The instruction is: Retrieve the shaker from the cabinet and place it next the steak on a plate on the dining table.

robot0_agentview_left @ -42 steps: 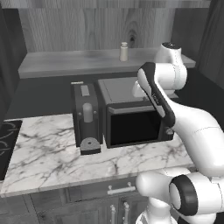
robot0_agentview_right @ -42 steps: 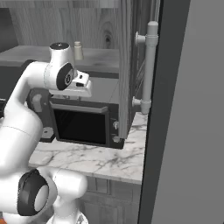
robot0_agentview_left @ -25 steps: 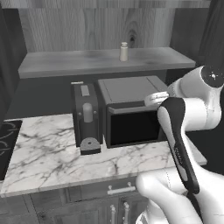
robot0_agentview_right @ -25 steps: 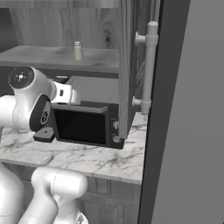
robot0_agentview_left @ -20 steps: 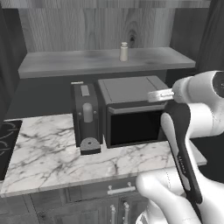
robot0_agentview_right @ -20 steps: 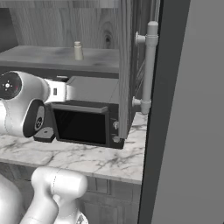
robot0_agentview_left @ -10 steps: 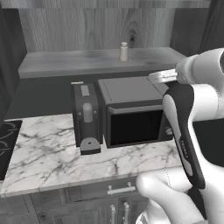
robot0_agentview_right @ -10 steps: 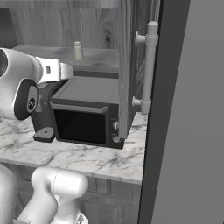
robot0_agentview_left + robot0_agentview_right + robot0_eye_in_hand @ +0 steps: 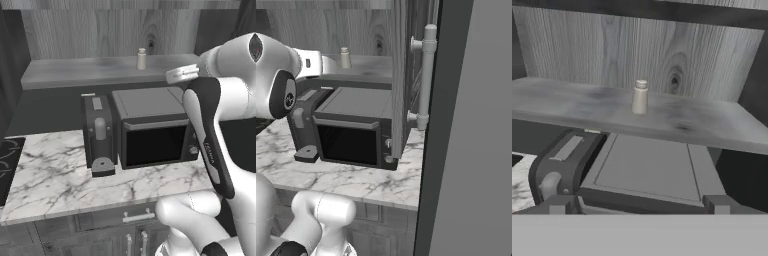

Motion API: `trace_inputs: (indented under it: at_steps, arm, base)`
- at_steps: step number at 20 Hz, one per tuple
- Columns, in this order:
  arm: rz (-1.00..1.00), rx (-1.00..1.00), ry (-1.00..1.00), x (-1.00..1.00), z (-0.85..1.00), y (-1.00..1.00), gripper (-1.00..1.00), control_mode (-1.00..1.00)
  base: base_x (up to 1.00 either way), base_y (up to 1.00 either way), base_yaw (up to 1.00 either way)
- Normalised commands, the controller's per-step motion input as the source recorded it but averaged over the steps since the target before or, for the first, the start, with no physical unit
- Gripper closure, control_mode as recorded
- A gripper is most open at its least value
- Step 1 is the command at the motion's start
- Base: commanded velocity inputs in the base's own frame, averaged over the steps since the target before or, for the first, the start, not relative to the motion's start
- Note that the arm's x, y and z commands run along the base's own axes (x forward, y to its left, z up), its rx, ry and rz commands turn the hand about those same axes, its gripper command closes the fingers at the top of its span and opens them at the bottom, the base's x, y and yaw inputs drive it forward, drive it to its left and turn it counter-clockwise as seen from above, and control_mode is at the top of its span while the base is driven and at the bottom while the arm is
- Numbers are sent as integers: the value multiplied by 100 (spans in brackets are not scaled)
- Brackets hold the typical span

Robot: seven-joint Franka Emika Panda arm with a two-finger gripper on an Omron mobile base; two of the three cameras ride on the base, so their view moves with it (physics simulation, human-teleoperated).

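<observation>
The shaker stands upright and alone on the pale shelf board of the dark wood-grain cabinet. It is also seen from the other side as the shaker and straight ahead as the shaker. My gripper hovers at shelf height, to the right of the shaker and clear of it, aimed toward it. In the hand view the gripper is open, its fingertips spread wide with nothing between them. The steak, the plate and the dining table are out of view.
A dark microwave sits directly under the shelf, with a dark coffee machine to its left, both on a marble counter. A stove edge lies far left. The open cabinet door with its bar handle stands at the right.
The arm has swung and lifted the hand from microwave height up to shelf level, now facing the shaker. The shaker has not moved.
</observation>
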Motion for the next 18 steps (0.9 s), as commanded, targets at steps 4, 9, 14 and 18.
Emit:
trace_inputs:
  at_steps: [4,9,14,18]
  arm:
    - [1,0,0,20,0,10,-100,-100]
    - [0,0,-7,28,0,7,-100,-100]
    - [0,0,-11,31,0,3,-100,-100]
    - [0,0,-12,31,0,4,-100,-100]
  base:
    - [0,0,0]
    - [0,0,0]
    - [0,0,0]
    - [0,0,0]
